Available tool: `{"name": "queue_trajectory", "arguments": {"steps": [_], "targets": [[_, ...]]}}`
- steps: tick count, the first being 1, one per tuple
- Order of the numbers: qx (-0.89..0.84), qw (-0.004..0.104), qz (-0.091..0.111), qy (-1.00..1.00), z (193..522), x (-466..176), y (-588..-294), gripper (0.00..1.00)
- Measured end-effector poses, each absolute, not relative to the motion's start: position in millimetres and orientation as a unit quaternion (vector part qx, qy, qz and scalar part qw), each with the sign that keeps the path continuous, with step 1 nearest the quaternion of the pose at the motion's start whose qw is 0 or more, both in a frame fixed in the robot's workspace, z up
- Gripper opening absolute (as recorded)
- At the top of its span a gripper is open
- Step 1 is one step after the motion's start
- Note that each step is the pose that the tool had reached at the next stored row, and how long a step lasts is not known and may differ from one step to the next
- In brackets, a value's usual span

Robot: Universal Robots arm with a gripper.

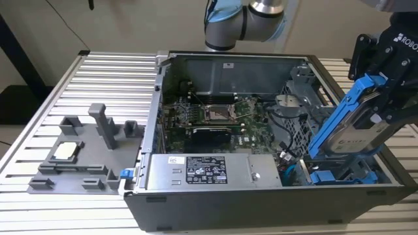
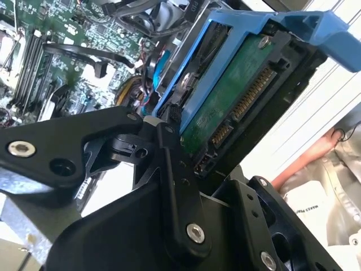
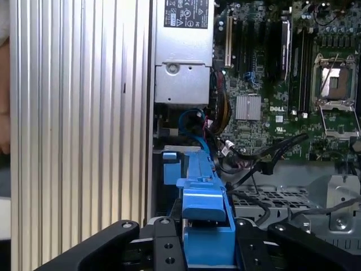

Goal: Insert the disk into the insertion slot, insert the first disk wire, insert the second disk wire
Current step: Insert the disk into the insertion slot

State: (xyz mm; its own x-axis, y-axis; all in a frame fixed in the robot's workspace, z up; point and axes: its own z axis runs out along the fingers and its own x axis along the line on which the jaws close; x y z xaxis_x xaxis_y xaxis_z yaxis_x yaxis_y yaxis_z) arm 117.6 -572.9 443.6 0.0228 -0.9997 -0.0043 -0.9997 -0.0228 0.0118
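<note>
Over the exterior view's right end of the open case (image 1: pixel 261 198): gripper (image 1: pixel 382 93) is clamped on the disk (image 1: pixel 358 137), gripping its blue carrier (image 1: pixel 339 110). The disk is tilted, upper end toward the gripper, lower end down by the drive bay, where the other blue-framed drive (image 1: pixel 339 177) sits. Can't tell if the two touch. Power supply (image 1: pixel 202 171) runs along the near wall, with the motherboard (image 1: pixel 216 117) behind it. A grey fixture (image 1: pixel 85 152) sits on the ribbed table (image 1: pixel 98 73), well apart on the exterior view's left.

Second wrist view: the disk's (image 2: pixel 225 96) green circuit-board side with its connector edge faces the camera, and the blue carrier (image 2: pixel 271 28) wraps around it. A black finger (image 2: pixel 175 169) presses against the carrier's side. The motherboard (image 2: pixel 56 34) is beyond.

First wrist view: the blue carrier (image 3: pixel 206 226) is seen edge-on, pinched between the fingers (image 3: pixel 163 251) of the gripper (image 3: pixel 206 251). Power supply (image 3: pixel 183 62) and motherboard (image 3: pixel 282 84) lie beyond, with the table (image 3: pixel 79 113) alongside the case.
</note>
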Motion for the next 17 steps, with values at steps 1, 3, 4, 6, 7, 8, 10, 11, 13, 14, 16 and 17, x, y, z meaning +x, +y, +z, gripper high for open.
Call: {"name": "queue_trajectory", "arguments": {"steps": [1, 3, 4, 6, 7, 8, 10, 11, 13, 14, 16, 17], "targets": [[0.715, 0.003, -0.006, -0.699, 442.3, 117.9, -572.9, 0.33], [0.715, 0.003, -0.006, -0.699, 439.7, 118.5, -573.0, 0.33], [0.715, 0.003, -0.006, -0.699, 438.5, 118.7, -573.0, 0.33], [0.715, 0.003, -0.006, -0.699, 436.1, 119.2, -573.2, 0.33], [0.715, 0.003, -0.006, -0.699, 435.0, 119.5, -573.2, 0.33], [0.715, 0.003, -0.006, -0.699, 433.9, 119.8, -573.3, 0.33], [0.715, 0.003, -0.006, -0.699, 431.3, 120.4, -573.4, 0.33], [0.715, 0.003, -0.006, -0.699, 430.0, 120.5, -573.4, 0.33], [0.715, 0.003, -0.006, -0.699, 426.9, 120.9, -573.5, 0.33], [0.715, 0.002, -0.006, -0.699, 425.3, 121.1, -573.4, 0.33], [0.715, 0.002, -0.006, -0.699, 422.6, 121.6, -573.4, 0.33], [0.715, 0.002, -0.006, -0.699, 421.4, 121.8, -573.4, 0.33]]}}
